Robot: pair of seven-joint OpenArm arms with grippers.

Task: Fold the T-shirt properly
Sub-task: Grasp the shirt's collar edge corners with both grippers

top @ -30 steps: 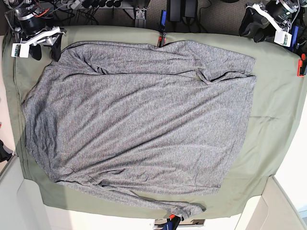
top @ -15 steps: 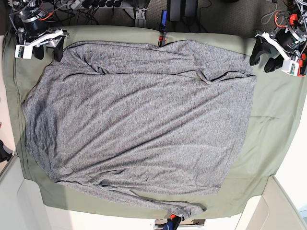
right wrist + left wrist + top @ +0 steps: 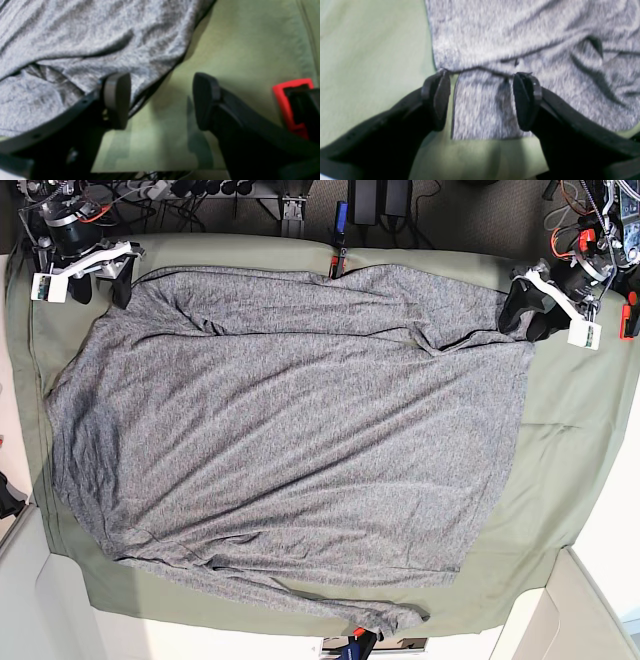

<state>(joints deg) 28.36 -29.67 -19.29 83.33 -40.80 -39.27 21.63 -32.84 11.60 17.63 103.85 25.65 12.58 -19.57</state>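
olive cloth (image 3: 570,430) bears one t-shirt (image 3: 290,430) — two grippers, left (image 3: 481,100) and right (image 3: 161,100), spread.

Left gripper (image 3: 527,310): comes in from the far corner, off beyond the sheet (image 3: 570,410), and now sits at the shirt (image 3: 290,430) corner by the folded sleeve.
Left jaws: now wide apart astride the sleeve end in the left wrist view, shirt cloth between them.
Right gripper (image 3: 98,280): shifts only slightly at its own shirt corner, one finger (image 3: 117,97) over the shirt edge.
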